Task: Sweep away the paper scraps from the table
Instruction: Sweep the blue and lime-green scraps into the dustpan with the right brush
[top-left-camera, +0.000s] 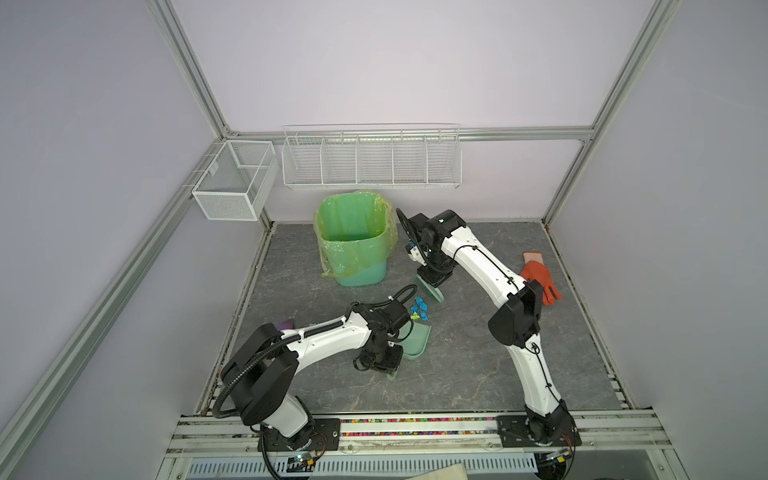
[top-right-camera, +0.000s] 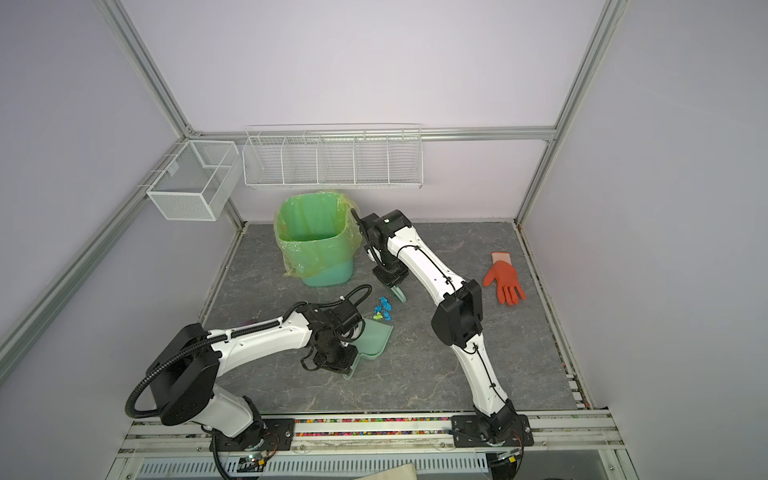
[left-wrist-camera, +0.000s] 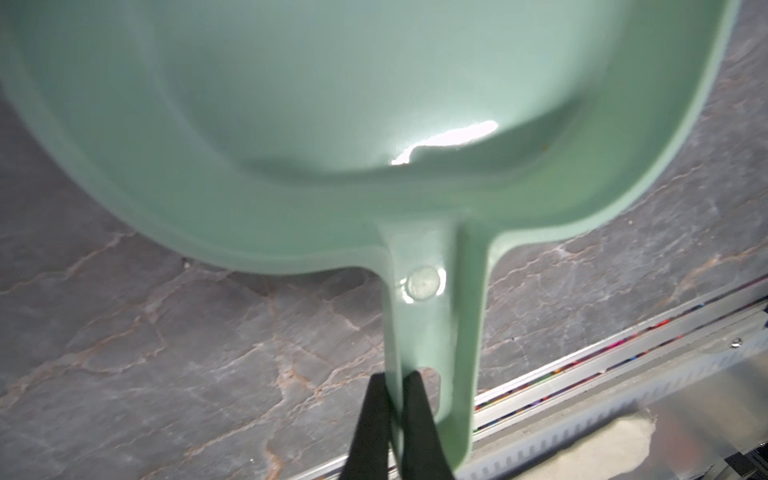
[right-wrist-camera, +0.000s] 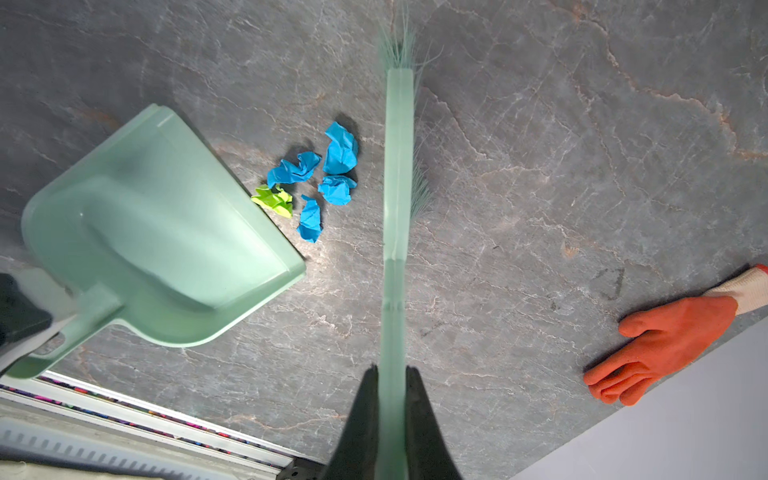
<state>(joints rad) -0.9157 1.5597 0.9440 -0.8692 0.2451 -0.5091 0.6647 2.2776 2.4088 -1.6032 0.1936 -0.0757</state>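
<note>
Table: left gripper clamps dustpan, right gripper brush.

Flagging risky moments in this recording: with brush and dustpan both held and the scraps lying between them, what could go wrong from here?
1. The paper scraps lie spread before the lip of the dustpan, with one blue scrap close to its corner. A stroke of the brush could send some past that corner.
2. The left tool pinches only one side edge of the handle, so the pan may swivel when pushed.
</note>
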